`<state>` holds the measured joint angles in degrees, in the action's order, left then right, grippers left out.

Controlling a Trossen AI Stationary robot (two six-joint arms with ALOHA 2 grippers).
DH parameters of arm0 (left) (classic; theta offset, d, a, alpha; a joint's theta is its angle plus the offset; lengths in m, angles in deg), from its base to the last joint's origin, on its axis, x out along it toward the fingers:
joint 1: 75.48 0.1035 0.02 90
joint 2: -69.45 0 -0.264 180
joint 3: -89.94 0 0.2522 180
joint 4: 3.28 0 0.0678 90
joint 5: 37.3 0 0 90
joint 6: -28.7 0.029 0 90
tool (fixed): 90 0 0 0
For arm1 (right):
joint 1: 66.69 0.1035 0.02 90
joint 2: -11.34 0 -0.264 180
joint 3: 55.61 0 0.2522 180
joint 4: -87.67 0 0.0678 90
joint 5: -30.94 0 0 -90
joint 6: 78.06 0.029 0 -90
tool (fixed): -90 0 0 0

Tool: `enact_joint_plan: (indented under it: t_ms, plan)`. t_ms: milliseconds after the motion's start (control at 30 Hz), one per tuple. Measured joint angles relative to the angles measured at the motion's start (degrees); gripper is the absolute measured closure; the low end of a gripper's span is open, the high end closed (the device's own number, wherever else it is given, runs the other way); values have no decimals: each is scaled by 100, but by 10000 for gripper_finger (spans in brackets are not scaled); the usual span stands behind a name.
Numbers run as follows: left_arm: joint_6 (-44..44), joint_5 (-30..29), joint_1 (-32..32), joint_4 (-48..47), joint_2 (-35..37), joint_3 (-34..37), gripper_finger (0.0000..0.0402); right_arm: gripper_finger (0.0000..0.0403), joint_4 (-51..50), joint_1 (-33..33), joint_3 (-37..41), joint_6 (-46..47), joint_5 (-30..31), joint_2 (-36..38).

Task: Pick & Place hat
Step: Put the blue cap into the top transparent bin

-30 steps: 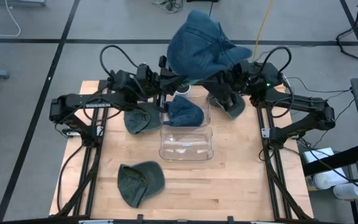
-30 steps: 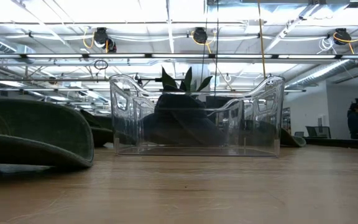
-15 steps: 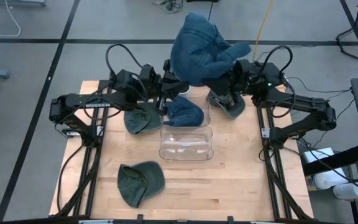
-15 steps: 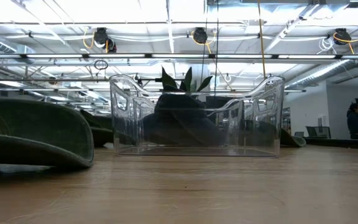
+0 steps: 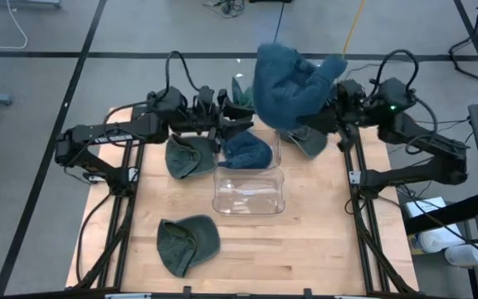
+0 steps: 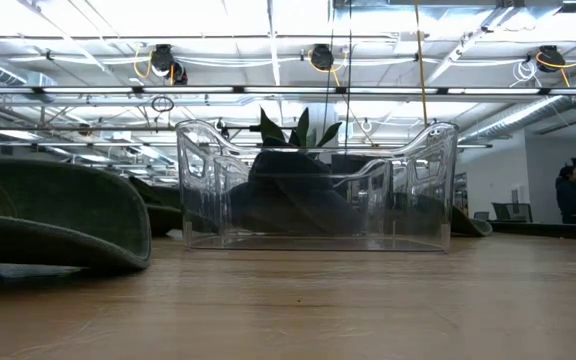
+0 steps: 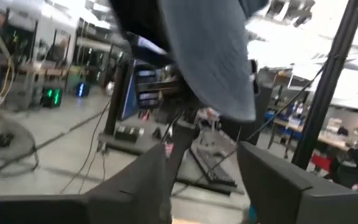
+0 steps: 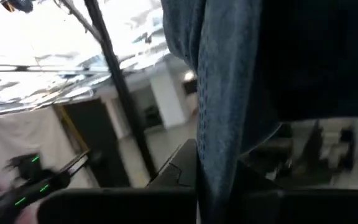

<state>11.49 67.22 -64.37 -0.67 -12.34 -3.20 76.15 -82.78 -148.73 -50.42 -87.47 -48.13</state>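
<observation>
Pale wooden boards make the table top [image 5: 305, 241], and nearest to the camera edge lies a dark green cloth hat [image 5: 187, 242], then a clear plastic bin [image 5: 248, 189] in the middle, with a small dark blue cloth hat [image 5: 246, 149] just behind it and another dark green hat [image 5: 187, 156] to its left. Farther back, the right gripper [image 5: 330, 112] holds a large blue cloth hat [image 5: 290, 83] up in the air above the far edge of the table, its fingers clamped on the fabric, which hangs down before the right wrist camera [image 8: 229, 93]. At the far side the left gripper [image 5: 237, 98] is raised beside this hat with its fingers [image 7: 142, 180] apart and empty.
</observation>
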Motion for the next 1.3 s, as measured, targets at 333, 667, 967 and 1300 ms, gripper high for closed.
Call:
enact_joint_plan:
  t_ms: [333,667,967,1300]
  plan:
    - [-209,87,18,-917,583,-4,125,402,-1794,-152,2,501,-1101,164]
    - [-1124,657,298,-2477,953,-7,108,403,-2179,-153,4,867,-2641,-143]
    - [-1887,1099,372,-2483,930,-7,108,403,-2184,97,4,933,-3491,-611]
    - [-2200,1101,439,-2968,879,-15,108,403,-2112,365,4,928,-3509,-1141]
